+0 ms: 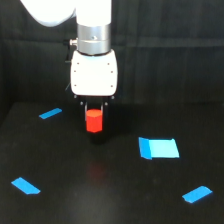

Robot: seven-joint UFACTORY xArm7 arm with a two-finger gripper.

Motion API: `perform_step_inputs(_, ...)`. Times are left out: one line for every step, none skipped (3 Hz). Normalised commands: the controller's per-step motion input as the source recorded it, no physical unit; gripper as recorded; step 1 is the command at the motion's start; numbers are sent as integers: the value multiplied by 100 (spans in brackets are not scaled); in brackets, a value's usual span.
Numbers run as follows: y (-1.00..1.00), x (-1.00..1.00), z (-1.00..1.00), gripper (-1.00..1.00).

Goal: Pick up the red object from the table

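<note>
Claw (95,111) fingers are closing on the red object (94,121), clamping its upper part from both sides while it hangs below the white wrist housing (94,73). A faint reddish glow is showing on the table (110,200) beneath it, so the object is probably hanging clear of the surface, though the single view is not settling that for certain.

Judging by its plain, solid look, the red object is likely handling as a light, stiff piece that is not yielding under the fingers. Its smooth flat-sided wall may be slippery, so a hold across the middle of the body, with the fingers flat against opposite sides, is seeming safer than the top-edge pinch now visible. Nothing about it is looking fragile.

Around it, the table is lying flat, matte and black, giving plenty of free room. A light-blue rectangle (158,148) is sitting toward the exterior view's right, near but apart from the red object. Smaller blue tape strips are lying well apart: one at the far left (50,113), one at the near left (25,185), one at the near right (197,194).
</note>
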Motion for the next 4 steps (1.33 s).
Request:
perform_step_inputs(-20,11,93,-98)
perform_step_inputs(-4,8,94,-93)
perform_step_inputs(11,6,96,-100)
perform_step_inputs(-3,-6,74,-100)
